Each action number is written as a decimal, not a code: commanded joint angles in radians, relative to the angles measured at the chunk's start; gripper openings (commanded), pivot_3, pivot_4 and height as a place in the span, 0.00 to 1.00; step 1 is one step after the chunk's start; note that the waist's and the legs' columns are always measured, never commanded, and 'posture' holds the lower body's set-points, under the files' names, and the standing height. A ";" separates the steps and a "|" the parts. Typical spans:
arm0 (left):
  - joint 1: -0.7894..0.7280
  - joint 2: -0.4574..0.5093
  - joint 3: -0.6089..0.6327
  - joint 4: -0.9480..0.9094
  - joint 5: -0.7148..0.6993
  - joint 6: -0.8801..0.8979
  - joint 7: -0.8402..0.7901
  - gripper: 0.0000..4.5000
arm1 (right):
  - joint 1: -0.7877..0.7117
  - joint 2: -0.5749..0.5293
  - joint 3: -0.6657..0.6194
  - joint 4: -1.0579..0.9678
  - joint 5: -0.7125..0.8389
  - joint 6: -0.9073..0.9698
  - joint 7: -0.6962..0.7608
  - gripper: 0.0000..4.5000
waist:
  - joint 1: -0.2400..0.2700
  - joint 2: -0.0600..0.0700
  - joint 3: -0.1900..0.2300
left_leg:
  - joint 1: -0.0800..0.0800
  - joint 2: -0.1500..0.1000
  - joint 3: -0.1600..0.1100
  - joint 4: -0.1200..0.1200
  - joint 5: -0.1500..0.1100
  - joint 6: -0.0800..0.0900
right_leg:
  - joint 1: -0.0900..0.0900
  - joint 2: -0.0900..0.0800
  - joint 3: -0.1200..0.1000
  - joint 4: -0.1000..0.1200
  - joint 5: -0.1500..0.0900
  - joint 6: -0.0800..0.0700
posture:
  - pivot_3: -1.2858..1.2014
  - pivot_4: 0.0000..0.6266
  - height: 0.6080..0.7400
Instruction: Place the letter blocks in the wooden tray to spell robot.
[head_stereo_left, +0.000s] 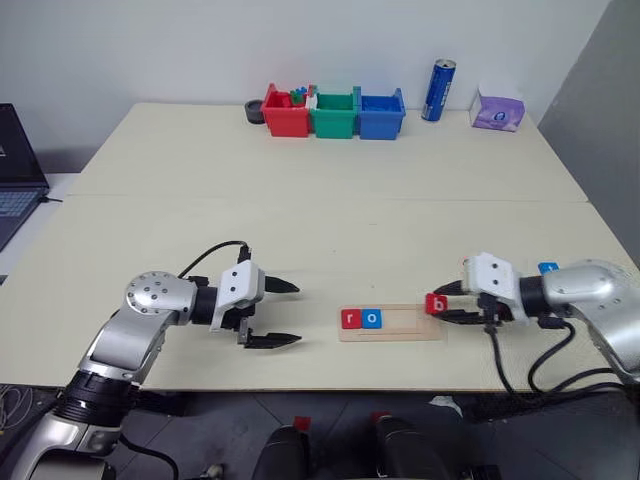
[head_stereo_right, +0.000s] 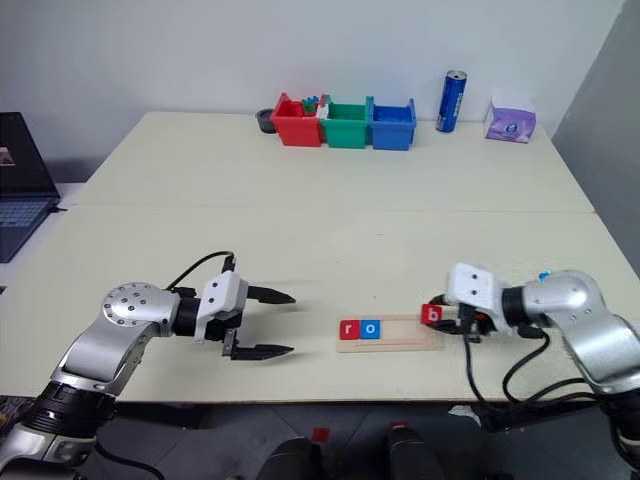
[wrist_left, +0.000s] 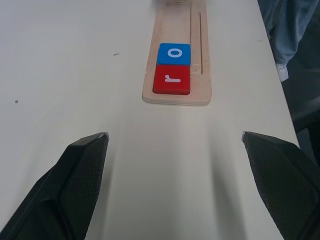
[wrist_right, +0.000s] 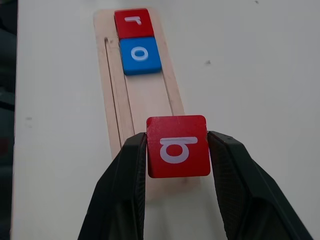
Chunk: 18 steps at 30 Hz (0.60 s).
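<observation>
Because the red "r" block (wrist_right: 133, 23) and the blue "o" block (wrist_right: 140, 55) already fill the first two places of the wooden tray (wrist_right: 150, 100), lower the red "b" block (wrist_right: 177, 146) flat into the groove just beside the "o", letter upright in the word's reading direction, and release only once it is seated. The right gripper (wrist_right: 177, 150) is clenched on the "b" block, one finger against each side edge, and holds it above the tray's free end. The left gripper (head_stereo_left: 278, 313) hangs released over the table (head_stereo_left: 300, 200), apart from the tray's "r" end.
</observation>
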 joint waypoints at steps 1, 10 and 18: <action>-0.008 -0.009 0.009 -0.013 -0.002 -0.033 -0.002 1.00 | -0.073 0.065 0.081 -0.018 -0.049 0.057 -0.037 0.32 | 0.000 0.000 0.000 | 0.000 0.000 0.000 0.000 0.000 0.000 | 0.000 0.000 0.000 0.000 0.001 -0.001 | 0.52 0.24 1.00; 0.016 -0.016 0.015 0.019 0.005 -0.089 -0.014 1.00 | -0.113 0.097 0.182 0.001 -0.113 0.070 -0.014 0.32 | 0.003 0.000 0.000 | -0.002 -0.001 -0.001 0.000 0.000 0.000 | -0.001 -0.002 -0.003 0.000 0.002 -0.004 | 0.52 0.24 1.00; 0.026 -0.026 0.007 0.054 0.015 -0.139 -0.015 1.00 | -0.119 0.110 0.187 0.008 -0.122 0.070 -0.011 0.32 | 0.002 0.000 0.000 | -0.002 -0.001 -0.001 0.000 0.000 0.000 | -0.001 -0.002 -0.003 0.000 0.002 -0.004 | 0.52 0.24 1.00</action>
